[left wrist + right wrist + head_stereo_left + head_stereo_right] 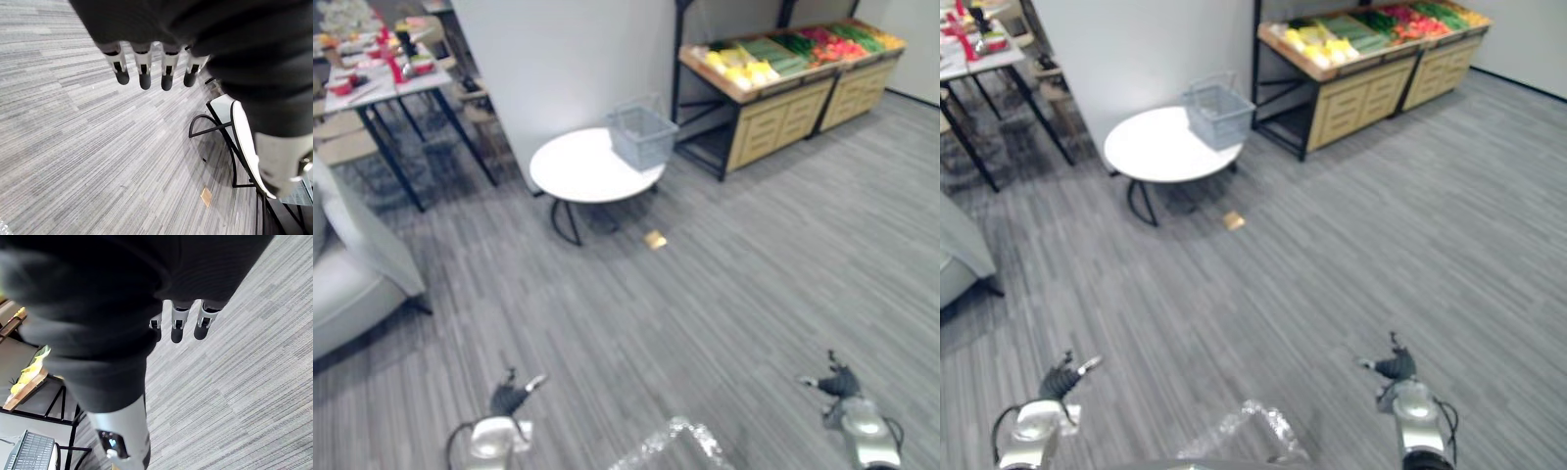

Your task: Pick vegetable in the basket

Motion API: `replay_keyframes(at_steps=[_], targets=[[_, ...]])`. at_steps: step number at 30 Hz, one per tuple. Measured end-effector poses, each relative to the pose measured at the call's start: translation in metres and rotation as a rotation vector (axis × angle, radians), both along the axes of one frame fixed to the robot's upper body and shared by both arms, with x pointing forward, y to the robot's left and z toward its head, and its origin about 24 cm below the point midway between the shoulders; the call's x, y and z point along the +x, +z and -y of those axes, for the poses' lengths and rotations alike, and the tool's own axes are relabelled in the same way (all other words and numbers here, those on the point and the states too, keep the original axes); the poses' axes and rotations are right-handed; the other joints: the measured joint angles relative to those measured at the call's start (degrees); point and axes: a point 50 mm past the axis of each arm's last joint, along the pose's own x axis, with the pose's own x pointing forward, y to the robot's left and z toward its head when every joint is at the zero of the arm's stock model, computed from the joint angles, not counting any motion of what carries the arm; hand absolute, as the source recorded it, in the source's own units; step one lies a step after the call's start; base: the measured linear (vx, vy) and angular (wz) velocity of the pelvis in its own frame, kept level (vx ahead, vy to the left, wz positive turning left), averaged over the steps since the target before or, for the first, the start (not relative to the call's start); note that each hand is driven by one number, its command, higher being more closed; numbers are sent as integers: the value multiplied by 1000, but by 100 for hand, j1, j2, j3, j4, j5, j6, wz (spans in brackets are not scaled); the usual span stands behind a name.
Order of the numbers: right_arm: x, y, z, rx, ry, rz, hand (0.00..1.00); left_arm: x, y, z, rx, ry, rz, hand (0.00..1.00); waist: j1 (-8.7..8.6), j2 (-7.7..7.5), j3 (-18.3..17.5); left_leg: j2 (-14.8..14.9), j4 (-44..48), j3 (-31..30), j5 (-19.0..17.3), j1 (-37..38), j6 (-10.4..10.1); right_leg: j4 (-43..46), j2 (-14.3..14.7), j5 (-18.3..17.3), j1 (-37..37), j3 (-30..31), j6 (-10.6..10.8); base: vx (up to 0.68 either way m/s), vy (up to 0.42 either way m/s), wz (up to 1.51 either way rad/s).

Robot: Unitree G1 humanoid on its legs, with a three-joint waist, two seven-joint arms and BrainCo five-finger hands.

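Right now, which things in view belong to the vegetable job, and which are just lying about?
Job: basket, vegetables, stand, left robot hand, right robot hand, both open and empty.
Lying about: round table under the basket, tan scrap on the floor, cluttered table, sofa.

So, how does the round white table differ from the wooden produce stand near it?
The round table has a white top on thin, curved black legs; the produce stand is long and wooden, with drawer fronts. The table carries one grey wire basket; the stand's top is filled with yellow, green and red vegetables. Both stand on the grey floor.
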Motion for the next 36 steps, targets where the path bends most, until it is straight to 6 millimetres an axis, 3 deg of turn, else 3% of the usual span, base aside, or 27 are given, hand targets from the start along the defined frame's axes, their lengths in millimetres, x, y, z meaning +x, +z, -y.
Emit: replay_keyframes(at_steps=[22,29,30,31,32,33,35,36], targets=[[0,-8,-16,31,16,-16,0,2,1,3,-29,23,30,0,-117,-16,-22,-26,-12,-98,41,-25,-13,-151,-16,43,94,-123,54,-15,-13,2],[13,-2,-18,37,21,10,0,2,-2,10,-43,36,30,0,-102,-19,82,-32,33,-74,99,-307,-39,555,-81,-228,-498,-109,1,-45,-15,1],[13,-3,-20,38,26,10,0,2,-1,9,-40,41,33,0,-98,-59,118,6,350,-37,-100,-421,-89,697,-101,-364,-521,-112,-70,-53,-70,3],[14,-3,-21,39,34,8,0,2,-1,8,-37,52,36,0,-81,-86,150,181,1293,12,-598,-850,-176,804,-76,-494,-576,-97,-104,-46,-61,-1],[14,-2,-21,38,35,11,0,1,-2,8,-39,57,36,0,-53,-48,174,348,1852,70,-860,-1088,-277,810,-2,-517,-572,-82,-139,-38,-87,-14],[17,0,-20,32,37,20,0,5,0,9,-44,60,49,0,43,43,390,884,3628,287,-1041,-1746,-275,793,189,-539,-445,-51,-196,-16,-67,-17],[19,2,-17,23,37,24,0,7,1,10,-45,61,56,0,76,52,653,1340,5072,417,-733,-2320,-22,798,289,-566,-205,-16,-290,7,-46,-16],[20,4,-14,14,33,28,0,4,-1,12,-48,69,50,0,99,54,741,1447,5429,427,-785,-2550,-71,798,283,-620,-111,47,-328,54,19,-20]])
